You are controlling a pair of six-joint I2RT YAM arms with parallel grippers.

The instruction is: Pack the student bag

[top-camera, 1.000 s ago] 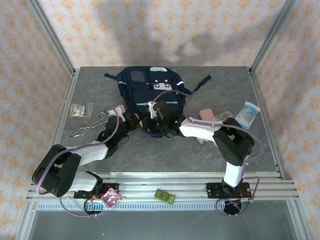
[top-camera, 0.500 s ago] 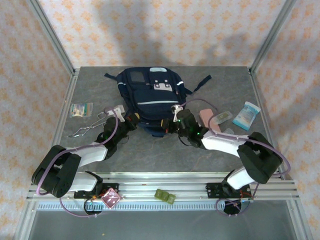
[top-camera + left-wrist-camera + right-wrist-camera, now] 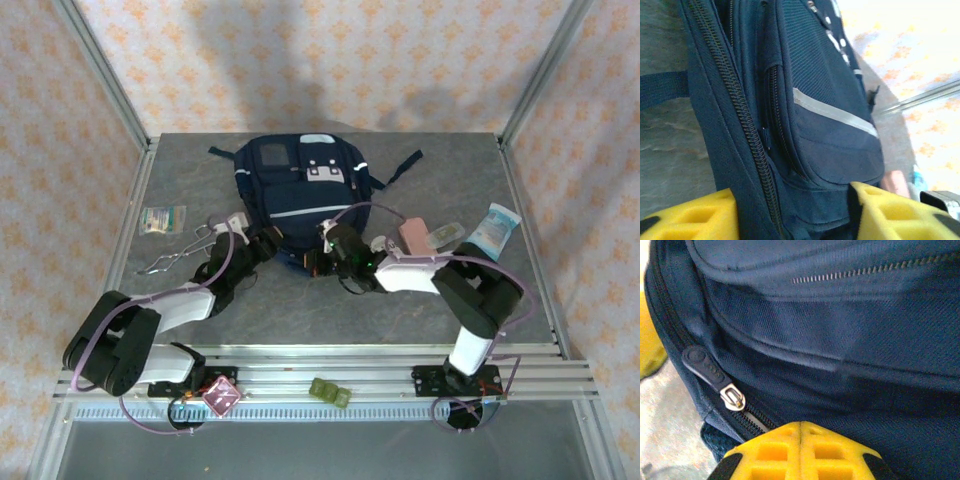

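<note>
The left fingers [image 3: 690, 217] stood apart, straddling the zippered edge of the student bag [image 3: 300, 185]. The right fingers [image 3: 775, 452] were pressed together, gripping nothing.

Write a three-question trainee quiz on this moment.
1. True or false: the right gripper has its fingers pressed together.
2. What runs between the spread fingers of the left gripper? A) the zippered edge of the student bag B) a pencil C) bare table
3. In the top view, on which side of the student bag does the pink item lie?
Key: 1 true; 2 A; 3 the right side.
</note>
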